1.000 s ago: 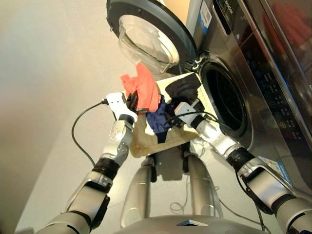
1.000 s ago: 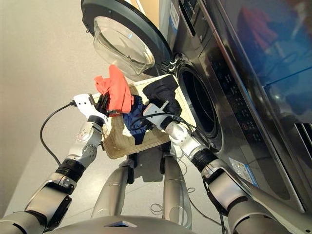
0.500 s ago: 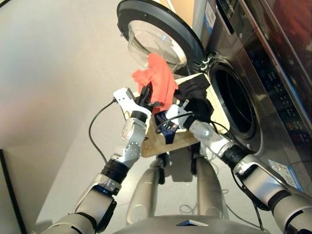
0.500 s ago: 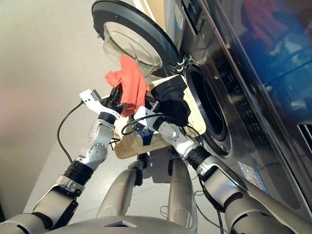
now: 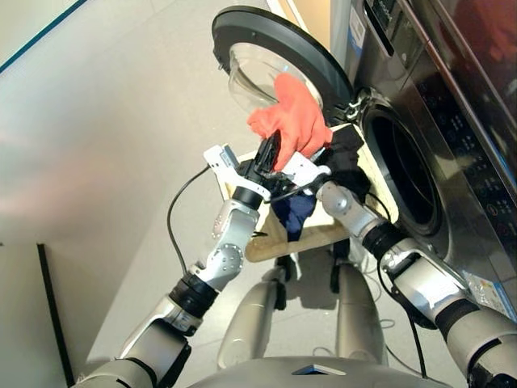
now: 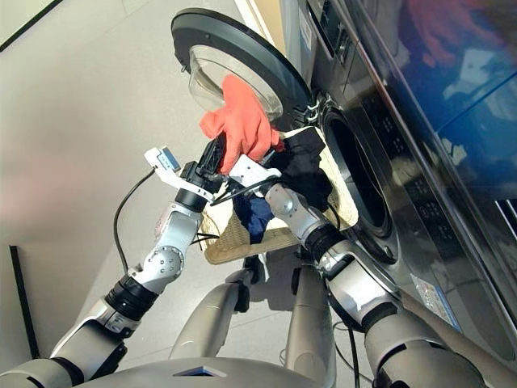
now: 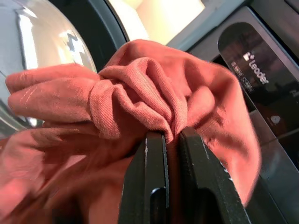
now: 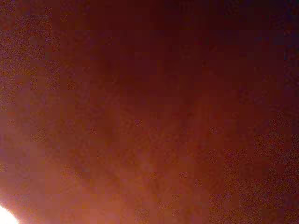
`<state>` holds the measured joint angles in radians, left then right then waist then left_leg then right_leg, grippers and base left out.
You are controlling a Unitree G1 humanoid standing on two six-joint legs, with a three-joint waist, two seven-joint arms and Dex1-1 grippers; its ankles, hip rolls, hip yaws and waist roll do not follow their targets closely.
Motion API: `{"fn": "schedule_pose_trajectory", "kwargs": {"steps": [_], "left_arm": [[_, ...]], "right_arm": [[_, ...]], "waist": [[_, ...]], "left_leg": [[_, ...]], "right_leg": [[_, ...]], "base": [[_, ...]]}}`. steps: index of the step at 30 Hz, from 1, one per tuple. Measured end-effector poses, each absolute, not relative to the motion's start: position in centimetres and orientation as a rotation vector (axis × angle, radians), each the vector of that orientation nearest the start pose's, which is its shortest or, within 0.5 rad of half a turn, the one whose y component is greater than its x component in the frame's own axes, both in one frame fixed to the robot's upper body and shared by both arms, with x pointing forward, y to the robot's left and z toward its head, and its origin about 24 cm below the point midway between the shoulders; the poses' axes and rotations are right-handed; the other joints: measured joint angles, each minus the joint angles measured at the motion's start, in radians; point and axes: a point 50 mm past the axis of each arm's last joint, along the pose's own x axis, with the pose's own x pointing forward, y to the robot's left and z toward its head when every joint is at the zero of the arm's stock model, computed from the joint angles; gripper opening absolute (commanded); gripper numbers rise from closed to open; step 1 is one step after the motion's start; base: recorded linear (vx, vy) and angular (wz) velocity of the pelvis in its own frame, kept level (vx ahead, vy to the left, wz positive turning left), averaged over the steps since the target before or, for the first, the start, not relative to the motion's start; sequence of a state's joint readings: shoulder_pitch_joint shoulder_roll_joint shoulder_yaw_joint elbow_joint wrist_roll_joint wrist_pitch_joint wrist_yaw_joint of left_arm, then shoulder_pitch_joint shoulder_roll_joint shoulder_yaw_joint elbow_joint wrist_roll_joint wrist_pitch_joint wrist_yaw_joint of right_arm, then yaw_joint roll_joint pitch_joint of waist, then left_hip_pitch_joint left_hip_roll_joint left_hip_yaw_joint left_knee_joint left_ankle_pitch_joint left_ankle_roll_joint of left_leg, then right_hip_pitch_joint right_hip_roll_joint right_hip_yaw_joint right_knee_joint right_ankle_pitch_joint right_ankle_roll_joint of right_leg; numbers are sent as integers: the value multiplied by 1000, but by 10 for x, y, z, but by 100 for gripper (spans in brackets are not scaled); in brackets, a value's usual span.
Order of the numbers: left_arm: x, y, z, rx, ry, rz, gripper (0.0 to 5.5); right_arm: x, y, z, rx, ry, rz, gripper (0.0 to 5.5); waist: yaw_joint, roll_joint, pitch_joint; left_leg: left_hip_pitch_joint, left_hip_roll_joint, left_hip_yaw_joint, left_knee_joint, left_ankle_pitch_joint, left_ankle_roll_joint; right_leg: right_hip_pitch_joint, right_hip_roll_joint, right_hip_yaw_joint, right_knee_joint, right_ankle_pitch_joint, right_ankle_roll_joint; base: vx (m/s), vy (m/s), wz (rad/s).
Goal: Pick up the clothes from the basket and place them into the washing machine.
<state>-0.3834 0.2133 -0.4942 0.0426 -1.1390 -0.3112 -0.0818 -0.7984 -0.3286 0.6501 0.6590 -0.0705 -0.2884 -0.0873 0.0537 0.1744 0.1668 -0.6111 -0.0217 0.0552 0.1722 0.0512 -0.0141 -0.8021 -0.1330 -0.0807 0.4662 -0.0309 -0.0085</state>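
Observation:
My left gripper (image 7: 172, 135) is shut on the coral-red garment (image 5: 295, 117), holding it bunched in the air in front of the open porthole door (image 5: 271, 56). The right gripper (image 5: 303, 167) sits directly under that cloth, and the right wrist view shows only dark red fabric. A navy blue garment (image 5: 295, 214) lies below the right gripper in the basket (image 5: 266, 245). The black garment (image 5: 346, 158) lies at the basket's far end, beside the washing machine's drum opening (image 5: 404, 174).
The open door swings out to the left of the drum opening, close behind the raised cloth. A black cable (image 5: 182, 218) loops from my left wrist. A dark vertical edge (image 5: 52, 323) stands at the lower left on the floor.
The left gripper has carried the coral-red garment up and right, nearer to the door. The right gripper has come in beneath it, with the navy garment lying in the basket below. The camera has also shifted.

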Motion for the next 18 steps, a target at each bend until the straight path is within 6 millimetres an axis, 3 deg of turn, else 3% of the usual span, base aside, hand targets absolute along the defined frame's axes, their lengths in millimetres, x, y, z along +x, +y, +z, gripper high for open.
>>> {"fn": "schedule_pose_trajectory", "kwargs": {"steps": [3,4,5,7,11,18], "left_arm": [[290,76,131,-883,-279,-537,0],[290,80,130,-878,-278,-522,86],[290,78,128,-875,-267,-528,550],[287,76,122,-890,-249,-516,550],[291,85,102,-893,-194,-418,550],[306,132,84,-959,-232,-22,550]], "right_arm": [[345,-75,127,-656,-458,479,0],[349,-74,121,-647,-436,462,0],[354,-75,112,-646,-388,432,0],[358,-82,98,-681,-322,406,0],[358,-95,92,-681,-293,354,0],[343,-125,55,-602,-170,207,0]], "waist": [[-8,0,0],[-23,0,0],[-30,1,0],[-25,0,1],[-28,-2,2],[-59,-16,12]], "left_leg": [[-4,0,-1,0,0,0],[-3,-1,-2,1,0,0],[-1,-1,-1,1,0,0],[-3,0,-2,2,0,-1],[-3,-1,-2,4,0,0],[-19,0,-2,6,-3,3]], "right_leg": [[-3,-1,-1,2,-2,1],[-1,-1,-1,2,-3,2],[0,-1,-1,3,-3,2],[-1,-1,-2,4,-3,2],[-1,-1,-1,4,-7,8],[-15,-1,-1,5,-8,9]], "base": [[0,0,0],[0,0,0],[0,0,0],[0,0,0],[0,0,0],[0,0,0]]}}
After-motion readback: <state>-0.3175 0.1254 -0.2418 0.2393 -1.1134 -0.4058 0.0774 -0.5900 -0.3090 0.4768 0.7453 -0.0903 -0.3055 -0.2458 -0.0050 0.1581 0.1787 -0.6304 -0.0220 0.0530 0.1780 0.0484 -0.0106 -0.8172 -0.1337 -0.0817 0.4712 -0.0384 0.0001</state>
